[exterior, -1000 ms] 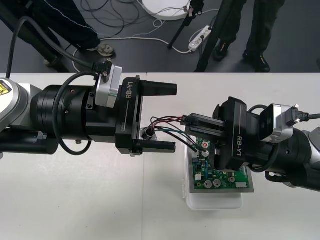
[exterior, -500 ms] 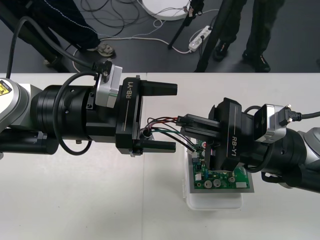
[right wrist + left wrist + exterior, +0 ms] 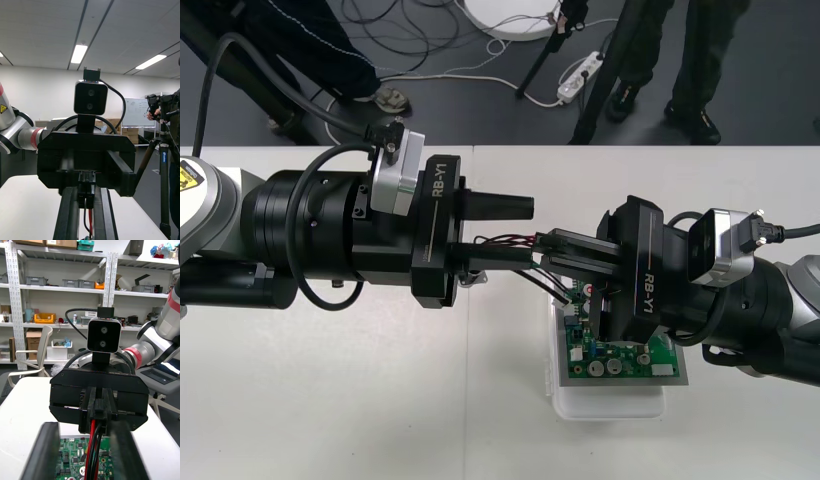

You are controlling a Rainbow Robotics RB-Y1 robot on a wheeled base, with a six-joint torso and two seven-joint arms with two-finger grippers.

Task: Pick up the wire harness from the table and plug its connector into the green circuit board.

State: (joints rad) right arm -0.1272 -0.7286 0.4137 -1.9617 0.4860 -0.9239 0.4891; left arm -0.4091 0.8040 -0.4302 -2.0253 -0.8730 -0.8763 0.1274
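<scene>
The green circuit board [image 3: 620, 360] lies on its white base [image 3: 610, 408] right of the table's middle. My right gripper [image 3: 548, 250] hovers over the board's far end, shut on the harness's black plug [image 3: 556, 240]. Red, black and green wires [image 3: 510, 240] run left from the plug, passing between the fingers of my left gripper [image 3: 530, 230]. Those fingers stand partly closed, with a gap on each side of the wires [image 3: 93, 450]. A bit of the metal socket [image 3: 472, 279] shows under the lower finger. In the right wrist view the plug [image 3: 86, 187] sits between that gripper's fingers [image 3: 67, 213].
The two grippers face each other tip to tip above the table's middle. Bare table lies in front of both arms and left of the board. Cables and a tripod stand on the dark floor beyond the far edge.
My left gripper's fingers have drawn in from wide apart to close around the wires. The right gripper shifted slightly left, then held still with the plug.
</scene>
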